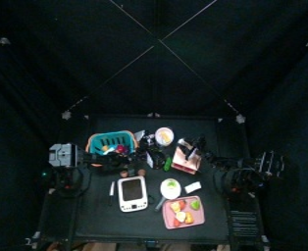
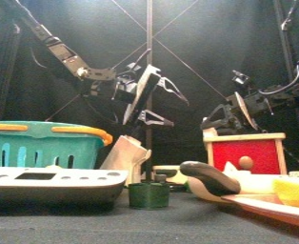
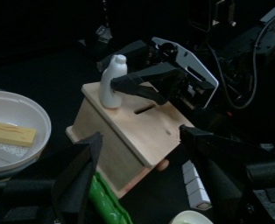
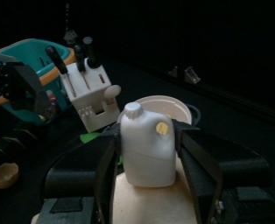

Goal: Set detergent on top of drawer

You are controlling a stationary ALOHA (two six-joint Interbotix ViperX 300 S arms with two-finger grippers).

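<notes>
White detergent bottle [image 4: 148, 145] stands upright on the wooden top of the drawer box [image 3: 134, 140], w/ right tool [image 4: 154, 179] spread wide, one jaw each side of the bottle and no gaps visible, so it looks still gripped. Placing seems nearly done; what's left, I'd judge, is letting go and backing the right arm off w/o tipping it. Left tool [image 3: 140, 188] hangs to the left of the box, jaws apart, holding nothing; bowl [image 3: 11, 131] w/ a yellow bit sits beside the box on the table [image 3: 35, 70].
</notes>
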